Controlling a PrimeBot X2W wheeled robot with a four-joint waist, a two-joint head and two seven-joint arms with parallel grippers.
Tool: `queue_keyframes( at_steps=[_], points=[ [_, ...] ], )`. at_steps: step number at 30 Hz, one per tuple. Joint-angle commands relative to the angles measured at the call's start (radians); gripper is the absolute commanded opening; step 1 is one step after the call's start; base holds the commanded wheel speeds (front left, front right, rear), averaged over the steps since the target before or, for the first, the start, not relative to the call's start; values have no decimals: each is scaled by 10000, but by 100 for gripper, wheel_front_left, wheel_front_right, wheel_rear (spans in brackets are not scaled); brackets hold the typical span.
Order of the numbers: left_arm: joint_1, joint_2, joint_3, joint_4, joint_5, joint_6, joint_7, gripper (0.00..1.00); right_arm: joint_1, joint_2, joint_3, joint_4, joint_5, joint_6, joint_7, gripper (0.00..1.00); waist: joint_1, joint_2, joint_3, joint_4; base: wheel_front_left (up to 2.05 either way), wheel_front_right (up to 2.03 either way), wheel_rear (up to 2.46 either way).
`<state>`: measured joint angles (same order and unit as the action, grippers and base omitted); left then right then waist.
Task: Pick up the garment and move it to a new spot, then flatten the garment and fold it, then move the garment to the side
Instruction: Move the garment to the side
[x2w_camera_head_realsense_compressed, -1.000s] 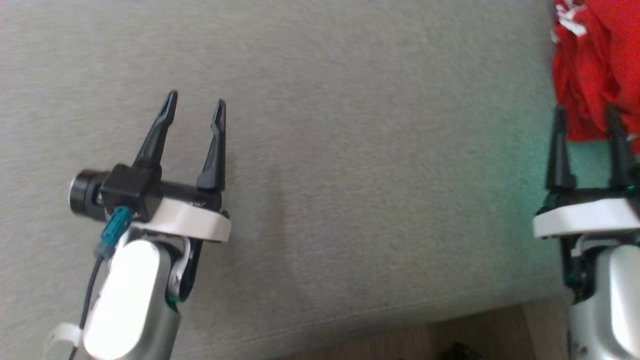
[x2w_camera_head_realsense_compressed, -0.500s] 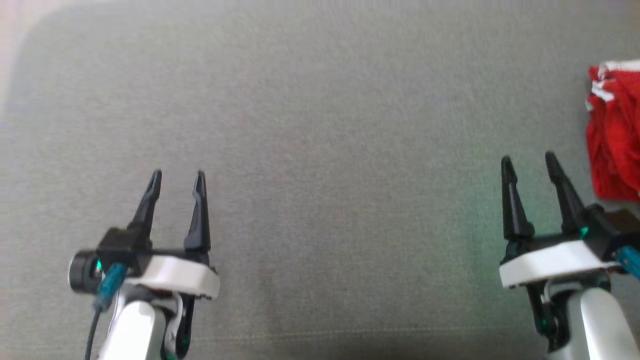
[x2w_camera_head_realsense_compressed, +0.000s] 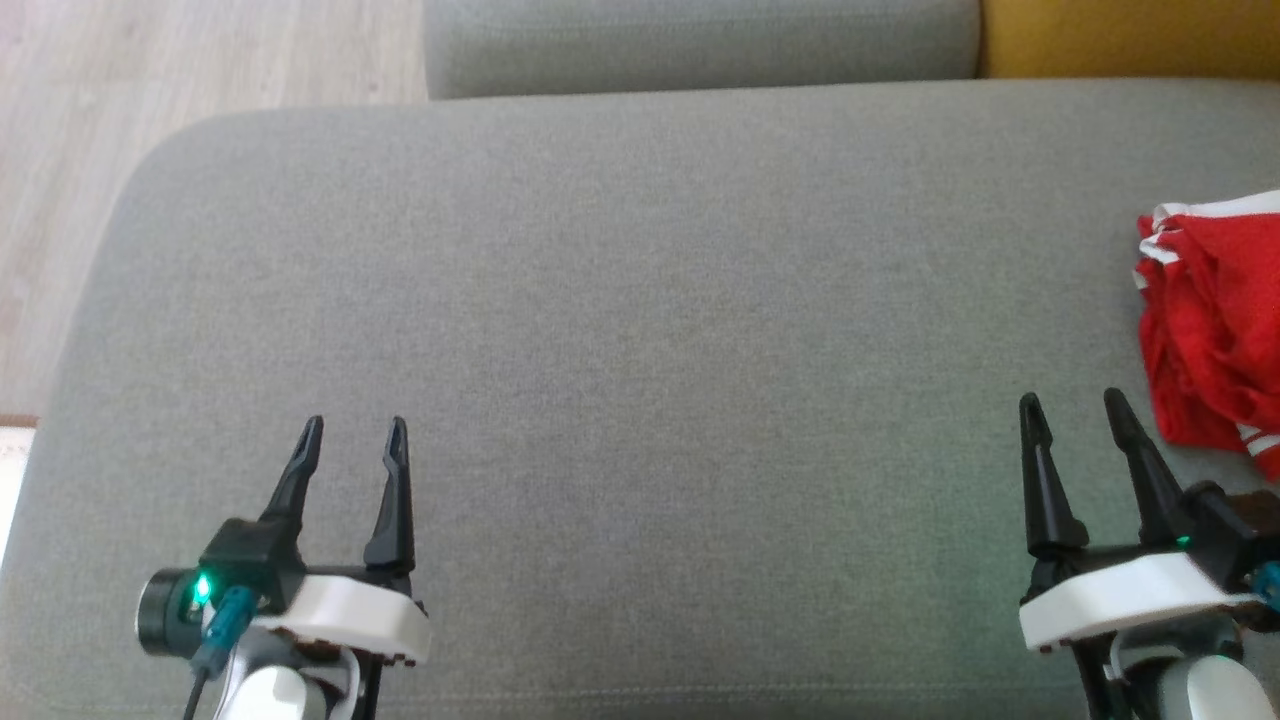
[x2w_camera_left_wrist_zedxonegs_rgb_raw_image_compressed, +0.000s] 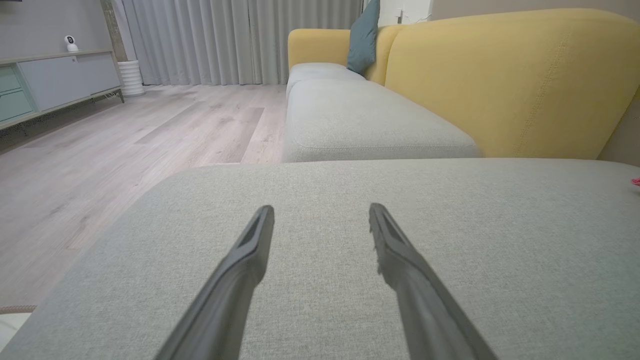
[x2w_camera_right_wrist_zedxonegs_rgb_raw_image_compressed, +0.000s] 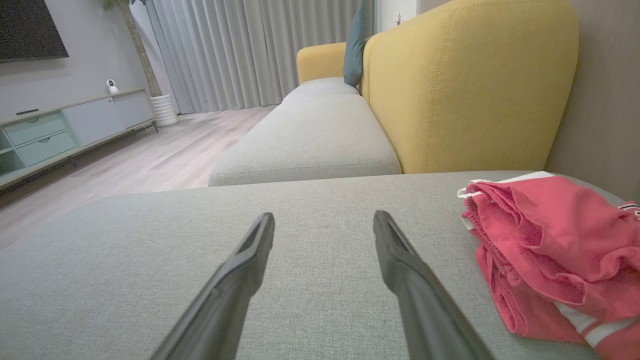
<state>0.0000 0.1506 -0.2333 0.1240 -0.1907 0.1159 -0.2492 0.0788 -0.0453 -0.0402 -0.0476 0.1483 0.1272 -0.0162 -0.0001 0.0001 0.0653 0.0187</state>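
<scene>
Head view: the camera has shifted since a second ago and is now taking in the seat's (x2w_camera_head_realsense_compressed: 640, 300) far edge, the floor (x2w_camera_head_realsense_compressed: 150, 70) at 11 o'clock and the backrest (x2w_camera_head_realsense_compressed: 1130, 35) at 1 o'clock. Both grippers are sitting lower in view than before, their spread unchanged. Left gripper (x2w_camera_head_realsense_compressed: 355, 425): hovering at 7 o'clock, fingers standing wide apart, gripping nothing. Right gripper (x2w_camera_head_realsense_compressed: 1071, 398): hovering at 5 o'clock, likewise gaping wide, carrying nothing. Garment (x2w_camera_head_realsense_compressed: 1215, 330): red with white trim, lying bunched and creased on the seat at 3 o'clock, running off the view's edge, near the right gripper at its 1 o'clock, a strip of seat fabric separating the two. Surroundings: a second seat (x2w_camera_head_realsense_compressed: 700, 45) is adjoining at 12 o'clock; a pillow (x2w_camera_left_wrist_zedxonegs_rgb_raw_image_compressed: 364, 35), curtain (x2w_camera_left_wrist_zedxonegs_rgb_raw_image_compressed: 225, 40) and cabinet (x2w_camera_right_wrist_zedxonegs_rgb_raw_image_compressed: 60, 130) are standing beyond.
</scene>
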Motion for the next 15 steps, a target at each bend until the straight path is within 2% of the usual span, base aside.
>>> queue_keyframes(
  at_steps=[1, 15],
  points=[
    [-202, 183, 323, -311, -75, 61, -51, 100, -83, -50, 205, -464, 52, 35, 78, 100, 1, -1, -194, -21, 0, 0, 0],
    [237, 314, 209, -516, -148, 175, 242, 100, 418, -49, 173, -763, 140, 35, 268, 100, 1, -1, -736, -72, 0, 0, 0]
  ],
)
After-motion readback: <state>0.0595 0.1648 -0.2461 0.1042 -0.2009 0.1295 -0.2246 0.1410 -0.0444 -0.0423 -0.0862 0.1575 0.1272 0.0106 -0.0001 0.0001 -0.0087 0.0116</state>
